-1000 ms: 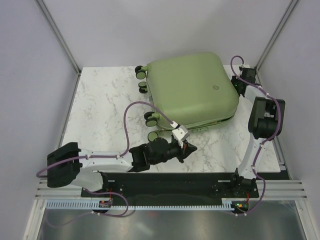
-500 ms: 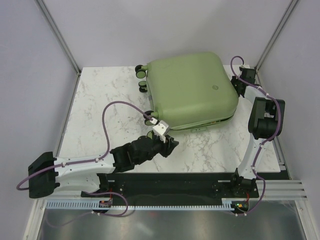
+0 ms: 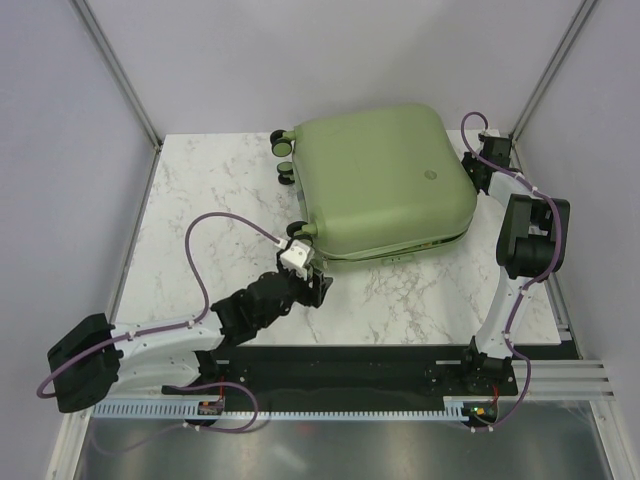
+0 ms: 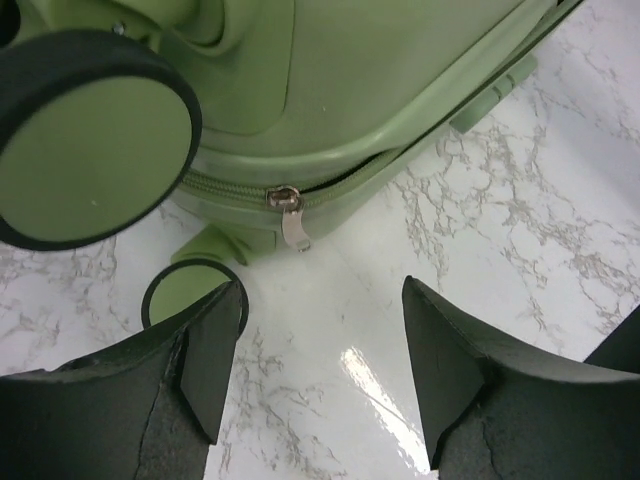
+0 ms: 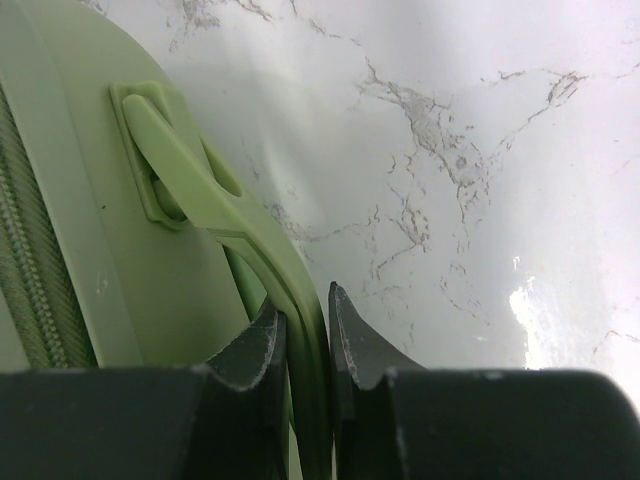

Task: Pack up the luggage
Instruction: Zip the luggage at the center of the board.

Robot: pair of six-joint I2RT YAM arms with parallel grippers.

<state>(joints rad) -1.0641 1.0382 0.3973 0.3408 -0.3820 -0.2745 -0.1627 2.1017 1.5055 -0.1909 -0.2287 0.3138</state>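
The pale green luggage [image 3: 380, 180] lies flat and closed at the back right of the marble table, wheels [image 3: 283, 148] to the left. My left gripper [image 3: 318, 290] hovers open at its near left corner, nothing between the fingers. In the left wrist view, the gripper [image 4: 320, 300] faces the silver zipper pull [image 4: 291, 215] hanging at the zipper line, beside a large caster wheel [image 4: 95, 140]. My right gripper [image 3: 476, 172] is at the luggage's right side. In the right wrist view, it [image 5: 303, 300] is shut on the green handle [image 5: 230, 210].
Bare marble [image 3: 200, 210] stretches left of the luggage and along the near side [image 3: 430, 290]. Grey walls and metal frame posts [image 3: 115, 70] close in the table. A black rail [image 3: 340, 365] carries the arm bases at the near edge.
My left gripper has swung left along the luggage's near edge to the wheel corner, and its jaws have gone from shut to open. The right arm and luggage have not moved.
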